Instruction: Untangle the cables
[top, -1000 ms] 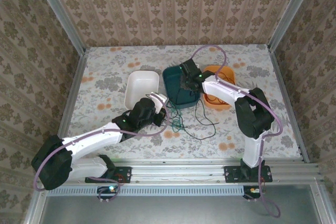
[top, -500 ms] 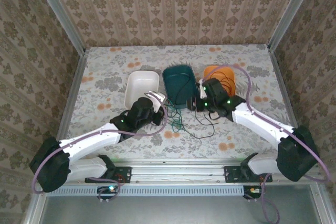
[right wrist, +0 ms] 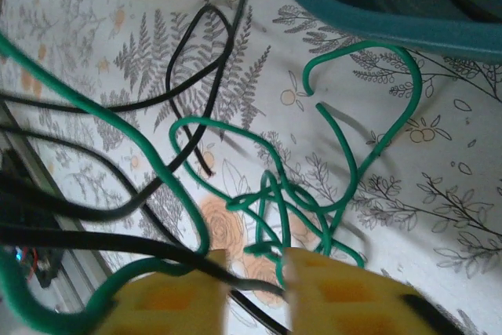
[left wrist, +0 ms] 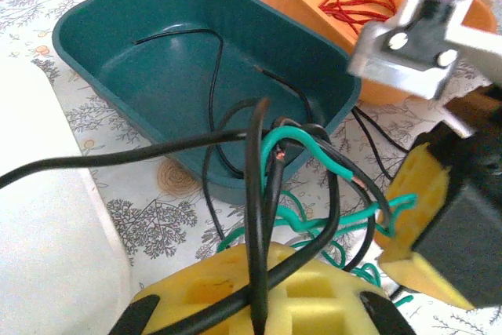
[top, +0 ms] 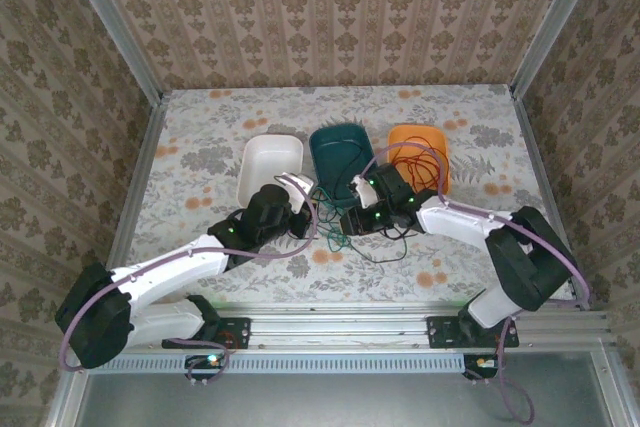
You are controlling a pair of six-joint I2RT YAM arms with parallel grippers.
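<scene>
My left gripper [top: 303, 209] [left wrist: 263, 292] is shut on the black cable [left wrist: 212, 76], which loops from the pads up into the teal tray [left wrist: 157, 60]. The green cable [top: 335, 238] [right wrist: 271, 194] lies knotted on the table just in front of my right gripper [top: 352, 222] [right wrist: 255, 280]. That gripper is open by a narrow gap, with green and black strands crossing between its yellow pads. Its yellow finger [left wrist: 423, 217] hangs close to the right of the left gripper's pads. The red cable [top: 420, 162] [left wrist: 353, 1] lies coiled in the orange tray [top: 405, 137].
A white tray [top: 270, 162] stands left of the teal tray [top: 335, 152], close behind the left gripper. More black cable [top: 385, 247] trails on the floral tablecloth near the front. Walls enclose the table on three sides.
The right arm swung from over the teal tray down and forward to the green tangle beside the left gripper. The left arm stayed almost still.
</scene>
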